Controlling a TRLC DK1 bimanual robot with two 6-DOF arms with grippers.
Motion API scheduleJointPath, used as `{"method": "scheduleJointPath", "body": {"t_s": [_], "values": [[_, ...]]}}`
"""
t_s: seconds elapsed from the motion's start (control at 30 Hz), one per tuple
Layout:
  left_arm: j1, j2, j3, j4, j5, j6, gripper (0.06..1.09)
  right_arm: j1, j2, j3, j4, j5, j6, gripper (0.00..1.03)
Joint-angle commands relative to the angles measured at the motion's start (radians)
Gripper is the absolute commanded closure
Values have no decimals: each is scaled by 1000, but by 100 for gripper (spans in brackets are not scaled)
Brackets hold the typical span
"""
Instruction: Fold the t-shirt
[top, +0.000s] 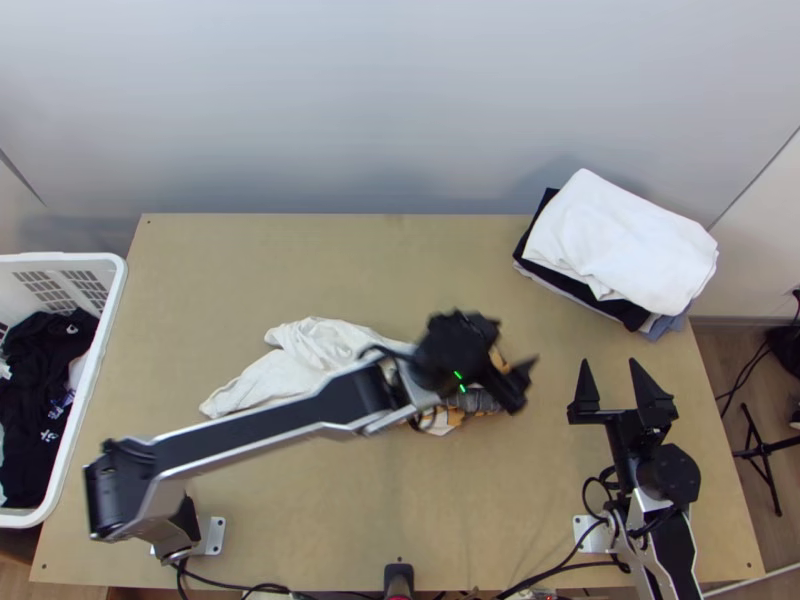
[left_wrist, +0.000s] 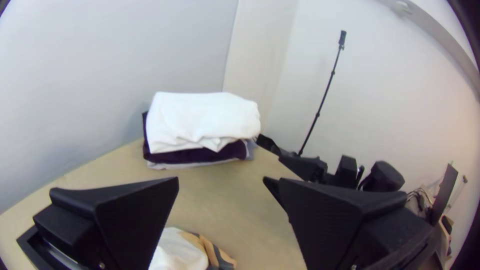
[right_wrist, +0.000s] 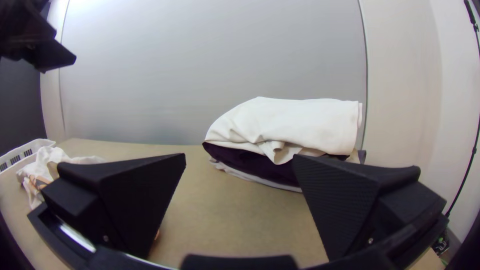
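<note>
In the top view a white t-shirt (top: 315, 352) with a coloured print lies bunched at mid-table, partly hidden under the left arm. My left gripper (top: 528, 382) is above the shirt's right end, and the left wrist view has the left gripper (left_wrist: 222, 182) open with nothing between its fingers, the shirt (left_wrist: 177, 250) lower down. At the table's right my right gripper (top: 612, 372) stands open, away from the shirt. From its own wrist, the right gripper (right_wrist: 240, 157) is open and holds nothing; the shirt (right_wrist: 45, 167) is farther off.
A stack of folded clothes (top: 620, 240), white on top of dark, lies at the table's back right corner. A white basket (top: 112, 300) of dark clothes stands at the left edge. Bare table (top: 300, 260) extends behind the shirt.
</note>
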Motion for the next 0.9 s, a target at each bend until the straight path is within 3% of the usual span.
{"method": "scheduleJointPath", "body": {"t_s": [0.0,0.6,0.77,0.87], "values": [[152,-98,25,-53,3,16,10,0,0,-1,0,0,0,4],[910,-395,-83,-490,-45,96,10,0,0,1,0,0,0,4],[1147,-474,-184,-573,-46,171,10,0,0,-1,0,0,0,4],[1247,-530,-250,-594,-46,186,10,33,0,1,-1,-4,138,4]]}}
